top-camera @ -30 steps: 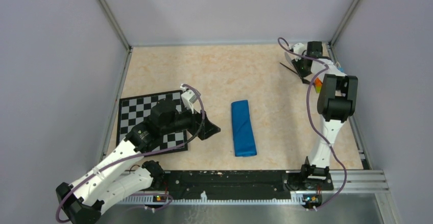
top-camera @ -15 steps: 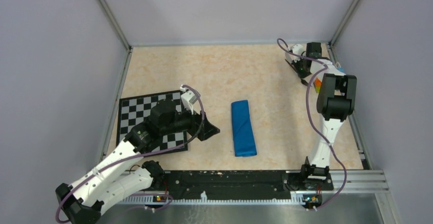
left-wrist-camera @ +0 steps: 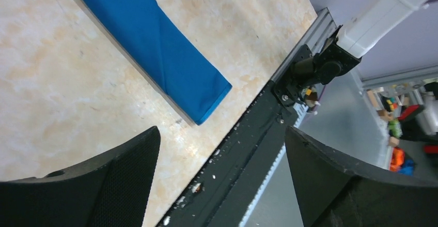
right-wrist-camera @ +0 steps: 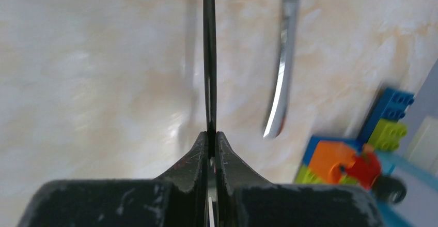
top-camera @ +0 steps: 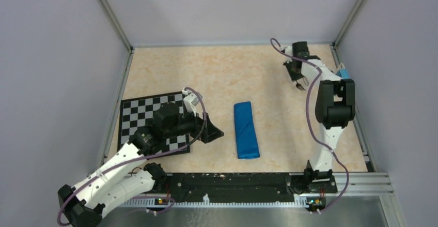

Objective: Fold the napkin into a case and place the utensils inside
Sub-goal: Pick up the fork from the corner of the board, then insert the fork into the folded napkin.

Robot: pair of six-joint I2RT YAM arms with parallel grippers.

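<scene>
Wrist view best shows black utensil (right-wrist-camera: 208, 56) pinched.

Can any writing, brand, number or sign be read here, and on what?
None can be read.
The checkered board shows only squares; the blue case, the black utensil and the toy blocks show no lettering.
The background clutter in the left wrist view is too small and blurred.

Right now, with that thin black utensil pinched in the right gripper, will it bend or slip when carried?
The black utensil runs straight out from the right gripper, so it is probably stiff. It looks thin, so likely light. The fingers pinch it near its middle, so it may pivot or slip if bumped.
</scene>
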